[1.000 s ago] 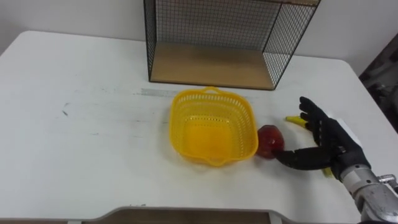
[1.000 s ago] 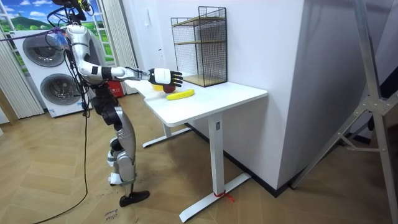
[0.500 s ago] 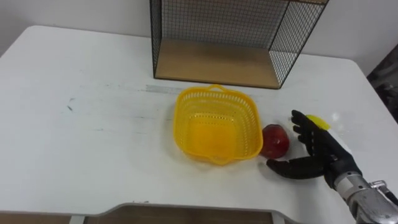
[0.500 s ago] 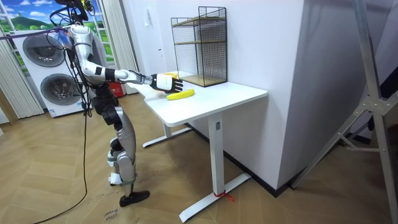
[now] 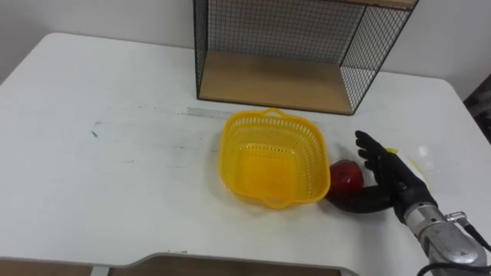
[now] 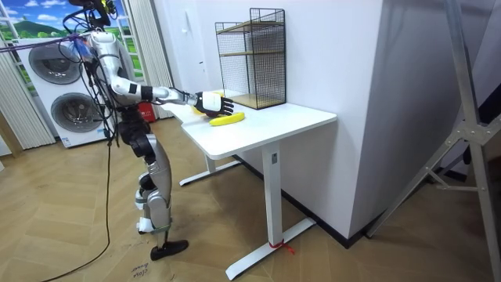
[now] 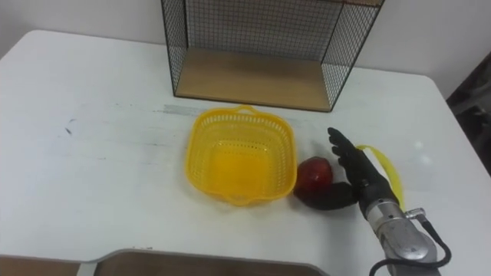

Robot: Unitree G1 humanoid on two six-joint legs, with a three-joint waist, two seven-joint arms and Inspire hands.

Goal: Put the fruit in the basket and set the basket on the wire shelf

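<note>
A yellow plastic basket (image 5: 272,157) (image 7: 242,153) sits empty on the white table (image 5: 115,176), in front of the black wire shelf (image 5: 299,38) with its wooden base (image 5: 276,80). A red apple (image 5: 347,175) (image 7: 313,172) lies against the basket's right side. My right hand (image 5: 385,182) (image 7: 356,175) is open just right of the apple, fingers spread upward and thumb lying along the apple's near side. A yellow banana (image 7: 386,170) lies behind the hand, mostly hidden by it. In the room view I stand at the table's front side, right hand (image 6: 208,101) stretched over the table beside the banana (image 6: 227,119).
The table's right edge (image 5: 468,100) is close to my right arm. The shelf (image 6: 250,59) stands at the table's back, by the wall. Washing machines (image 6: 51,94) stand behind me in the room view.
My right hand has moved down a little beside the apple, its thumb now along the fruit. The eye views have shifted a little; basket and apple stay put.
</note>
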